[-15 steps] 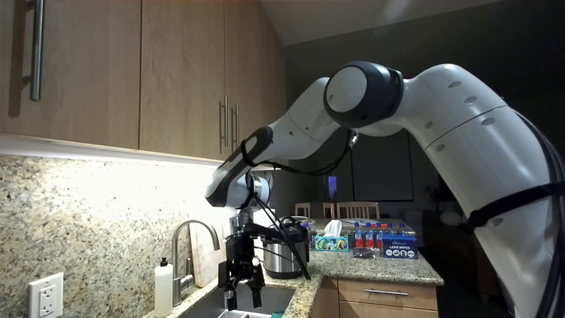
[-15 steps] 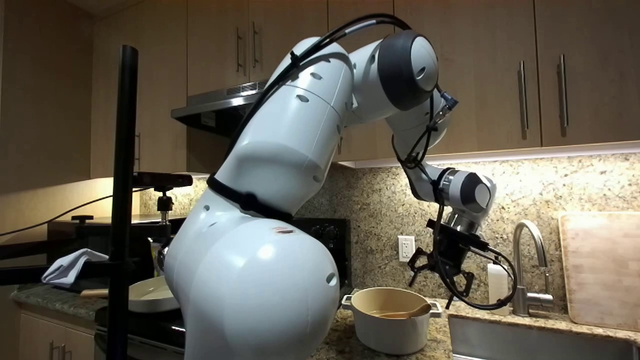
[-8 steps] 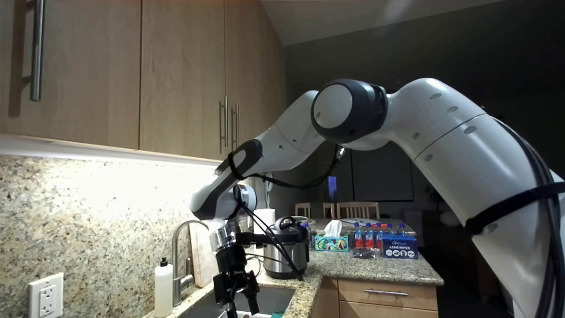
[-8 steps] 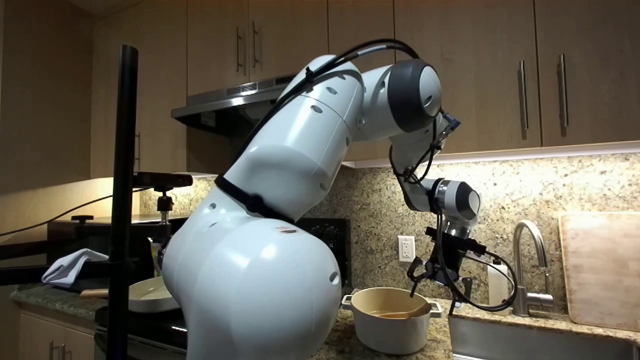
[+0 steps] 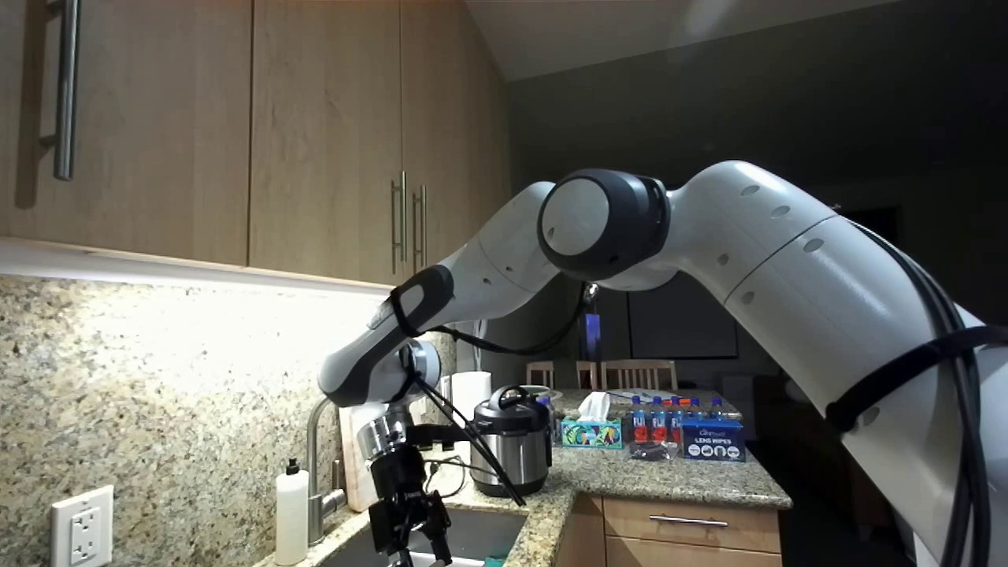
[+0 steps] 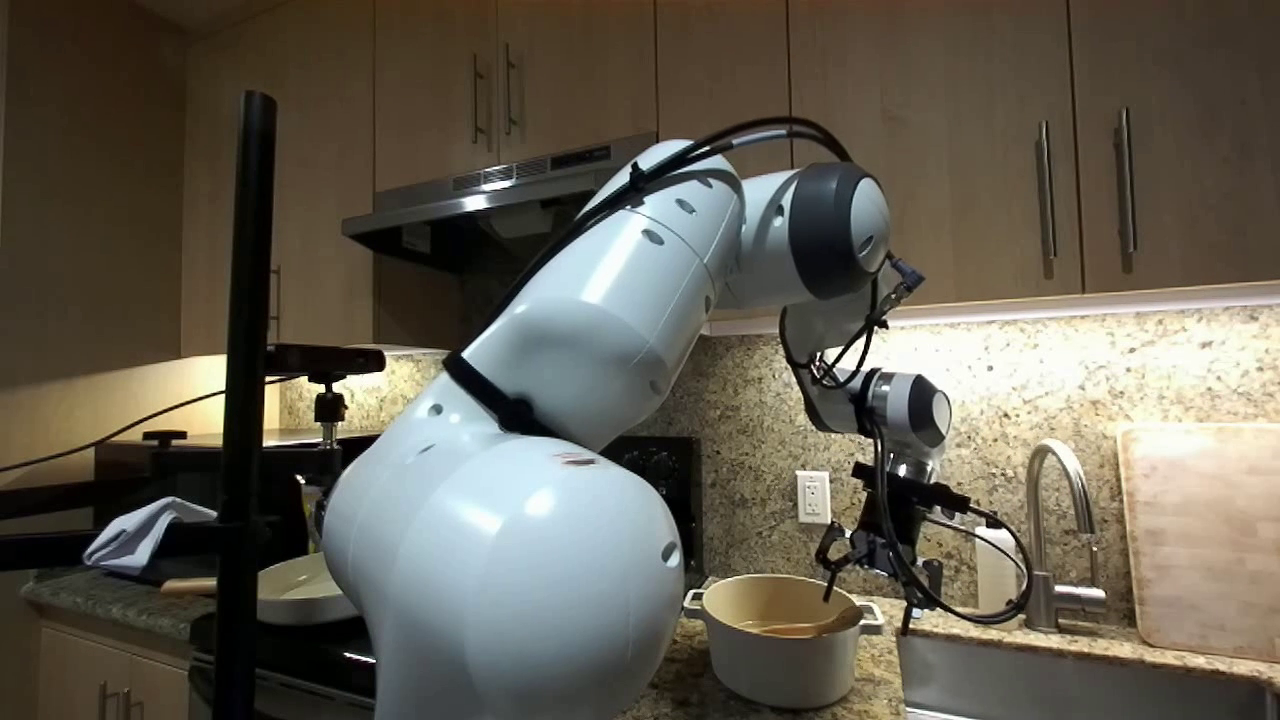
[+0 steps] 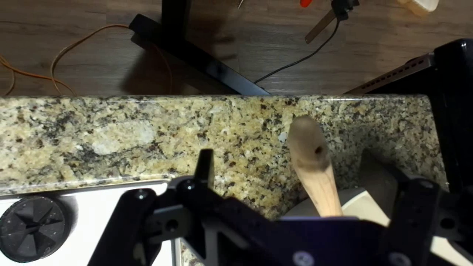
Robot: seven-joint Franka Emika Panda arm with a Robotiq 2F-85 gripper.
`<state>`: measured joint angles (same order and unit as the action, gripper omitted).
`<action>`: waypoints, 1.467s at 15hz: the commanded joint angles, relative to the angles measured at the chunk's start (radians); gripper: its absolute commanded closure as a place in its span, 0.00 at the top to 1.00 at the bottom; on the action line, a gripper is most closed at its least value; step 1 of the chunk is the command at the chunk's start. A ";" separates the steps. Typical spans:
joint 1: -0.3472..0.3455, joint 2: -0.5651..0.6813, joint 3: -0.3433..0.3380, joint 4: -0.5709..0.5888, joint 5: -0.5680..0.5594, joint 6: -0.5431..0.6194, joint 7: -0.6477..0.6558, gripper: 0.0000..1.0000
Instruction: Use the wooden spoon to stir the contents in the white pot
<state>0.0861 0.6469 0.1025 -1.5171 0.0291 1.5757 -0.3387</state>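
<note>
The white pot (image 6: pixel 785 668) stands on the granite counter, and a brownish content (image 6: pixel 785 630) shows inside it. The wooden spoon (image 6: pixel 840 620) leans in the pot with its handle against the rim on the sink side. In the wrist view the spoon's handle (image 7: pixel 314 159) points up between the widely parted fingers, touching neither as far as I can see. My gripper (image 6: pixel 867 606) is open just over that rim, one fingertip above the pot and the other outside it. The lower part of the spoon is hidden in the wrist view. An exterior view shows the gripper (image 5: pixel 425 557) without the pot.
Beside the pot lie the sink (image 6: pixel 1060 680), faucet (image 6: pixel 1042 540) and soap bottle (image 6: pixel 996 572). A cutting board (image 6: pixel 1205 540) leans on the backsplash. A pan (image 6: pixel 305 595) sits on the stove. Farther along stands a steel pressure cooker (image 5: pixel 512 453). A black pole (image 6: pixel 245 400) rises near the arm's base.
The arm has come down, bringing the open gripper lower, nearer the pot's rim and the spoon's handle. Pot and spoon stay where they were.
</note>
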 commanded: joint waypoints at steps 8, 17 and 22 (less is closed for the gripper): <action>0.006 0.063 0.031 0.084 -0.076 -0.117 -0.065 0.98; 0.004 0.069 0.039 0.108 -0.078 -0.127 -0.104 0.27; 0.008 0.059 0.035 0.099 -0.084 -0.135 -0.101 0.06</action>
<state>0.0968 0.7101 0.1312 -1.4264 -0.0245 1.4765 -0.4263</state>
